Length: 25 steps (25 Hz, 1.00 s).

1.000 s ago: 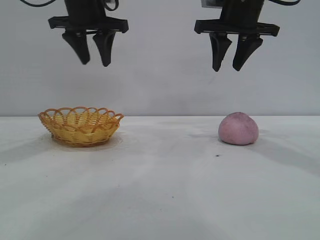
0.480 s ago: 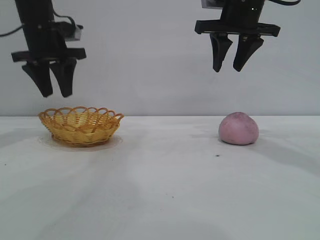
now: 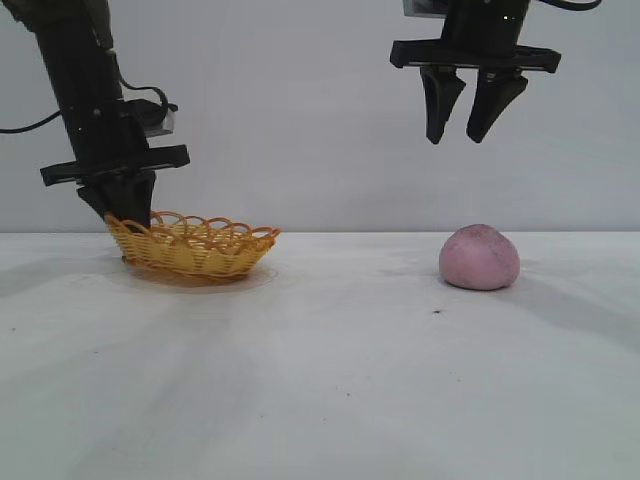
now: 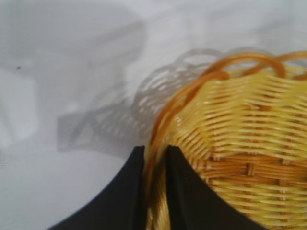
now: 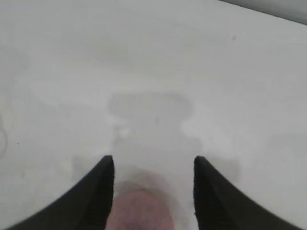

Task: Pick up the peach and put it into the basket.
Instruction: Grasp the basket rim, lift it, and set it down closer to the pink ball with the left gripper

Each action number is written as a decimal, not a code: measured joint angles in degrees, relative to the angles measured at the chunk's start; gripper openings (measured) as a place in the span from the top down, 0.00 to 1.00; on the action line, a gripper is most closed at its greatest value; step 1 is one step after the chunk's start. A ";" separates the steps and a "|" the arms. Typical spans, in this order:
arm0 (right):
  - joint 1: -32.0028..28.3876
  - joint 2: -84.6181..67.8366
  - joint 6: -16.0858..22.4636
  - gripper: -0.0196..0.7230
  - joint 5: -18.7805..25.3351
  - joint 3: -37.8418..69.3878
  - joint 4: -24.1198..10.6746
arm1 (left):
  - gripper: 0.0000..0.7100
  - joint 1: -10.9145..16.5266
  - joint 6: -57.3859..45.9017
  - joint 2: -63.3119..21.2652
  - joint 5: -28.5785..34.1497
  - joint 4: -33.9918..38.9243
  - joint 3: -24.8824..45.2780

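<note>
The yellow wicker basket [image 3: 195,250] with its orange looped rim sits on the table's left, tilted, its left edge a little higher. My left gripper [image 3: 125,215] is down at that left edge and shut on the rim. In the left wrist view the rim strands run between the two black fingers of that gripper [image 4: 156,147], with the basket [image 4: 240,124] beside them. The pinkish-purple peach [image 3: 479,258] rests on the table at the right. High above it my right gripper [image 3: 460,135] hangs open and empty. The right wrist view shows the peach [image 5: 139,211] far below that open gripper [image 5: 153,160].
The white table [image 3: 330,380] lies between basket and peach, with a small dark speck [image 3: 436,313] near the peach. A plain grey wall stands behind.
My left arm came down from above to the basket's left edge and shut on its rim. The basket slid right and tilted. The right arm and peach stayed put.
</note>
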 joint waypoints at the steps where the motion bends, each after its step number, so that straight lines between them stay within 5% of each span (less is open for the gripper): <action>1: -0.27 0.00 0.38 0.49 0.00 0.00 -0.12 | 1.00 0.13 0.01 -0.84 0.00 -0.93 0.13; 6: -3.06 -0.21 0.96 0.49 1.12 0.00 -0.13 | 1.00 0.67 -0.48 -10.25 -5.81 -10.28 8.87; 11: -3.87 -0.55 0.12 0.49 1.96 0.00 1.01 | 1.00 -0.11 4.51 -22.09 -17.80 -28.20 30.73; 17: -3.87 -0.55 -0.66 0.49 2.19 0.00 2.74 | 1.00 -5.33 17.14 -30.23 -27.65 -44.61 54.70; 25: -3.87 -0.55 -1.59 0.49 2.40 0.00 3.53 | 1.00 -13.01 18.40 -30.72 -36.79 -50.94 62.03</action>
